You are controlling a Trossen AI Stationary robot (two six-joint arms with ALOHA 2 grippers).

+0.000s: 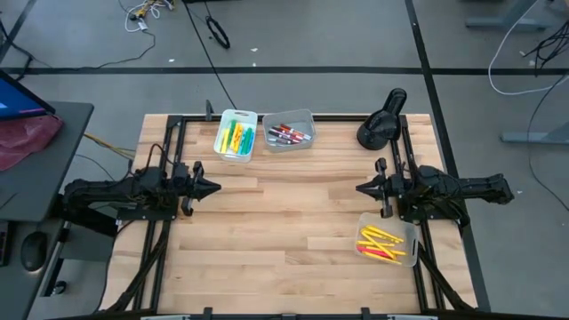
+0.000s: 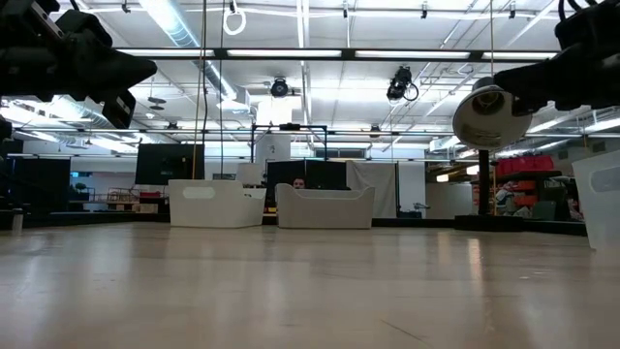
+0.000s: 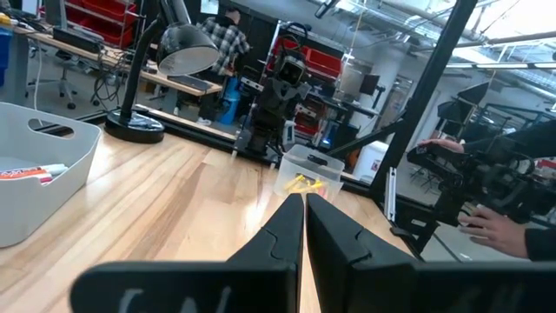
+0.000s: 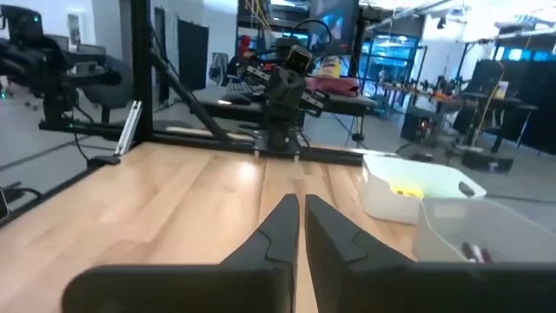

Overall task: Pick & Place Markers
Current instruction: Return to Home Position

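Note:
The markers lie in three bins. Yellow and green ones fill a white bin at the far edge. Red and grey ones lie in the clear bin beside it. Yellow and red ones lie in a clear bin at the near right. My left gripper is shut and empty, level above the table's left side, pointing right. My right gripper is shut and empty, level above the right side, pointing left. In the wrist views the shut fingertips hold nothing.
A black desk lamp stands at the far right corner. A black frame runs along the table's edges. Bare wood lies between the two grippers. A person's hand shows beyond the table in the left wrist view.

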